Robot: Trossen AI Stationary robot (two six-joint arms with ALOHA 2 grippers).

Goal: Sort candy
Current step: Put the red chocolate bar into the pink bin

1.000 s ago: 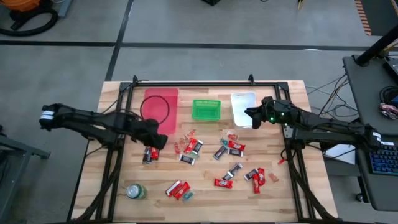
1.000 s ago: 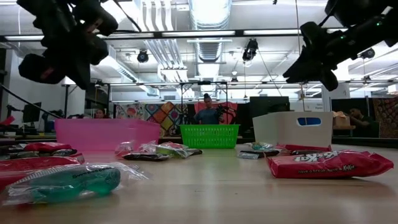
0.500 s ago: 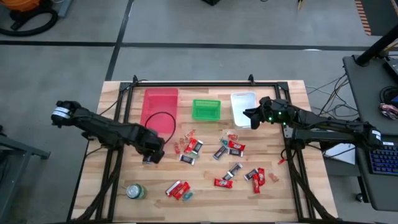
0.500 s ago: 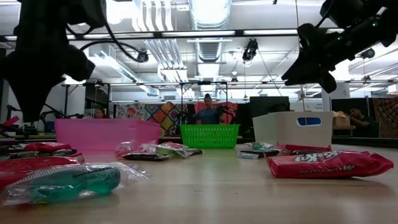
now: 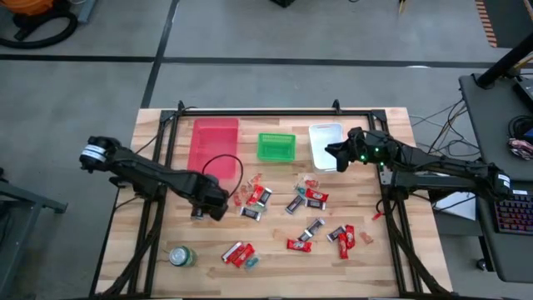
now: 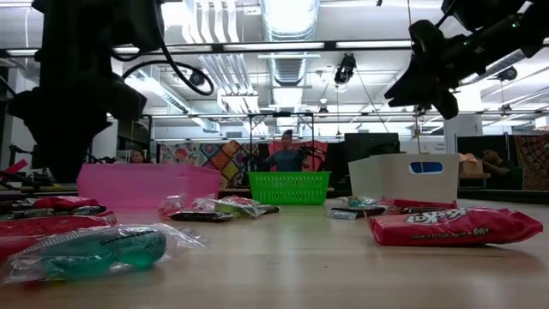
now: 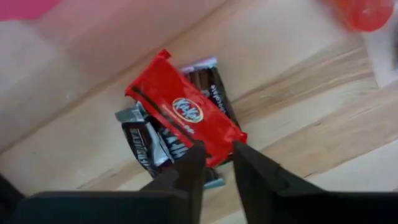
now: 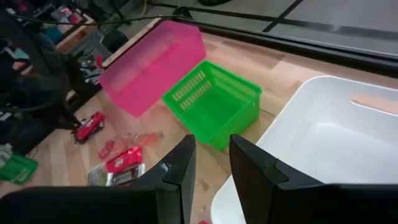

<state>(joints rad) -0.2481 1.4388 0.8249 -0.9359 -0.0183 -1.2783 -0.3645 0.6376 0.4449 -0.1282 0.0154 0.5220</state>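
Note:
Wrapped candy lies scattered over the wooden table: red and dark pieces in the middle (image 5: 306, 198), near the right (image 5: 343, 237) and near the front (image 5: 239, 252). My left gripper (image 5: 208, 205) hangs open close above a small pile at the table's left. There a red KitKat (image 7: 185, 111) lies on top of dark brown-and-silver bars (image 7: 144, 144). Its fingertips (image 7: 198, 151) stand either side of the red wrapper's end. My right gripper (image 5: 336, 153) is open and empty, held high over the white bin (image 8: 323, 134).
Three bins stand along the far side: a pink one (image 5: 215, 140), a green basket (image 5: 276, 147) and the white bin (image 5: 326, 137). A round green can (image 5: 181, 256) stands near the front left. A teal sweet (image 6: 86, 253) and a red KitKat (image 6: 455, 227) lie near the front edge. People show in the room behind.
My left gripper has come down from high above the table and moved a little toward the near edge, ending close over the small candy pile at the left. The candy has not moved. My right gripper has stayed over the white bin.

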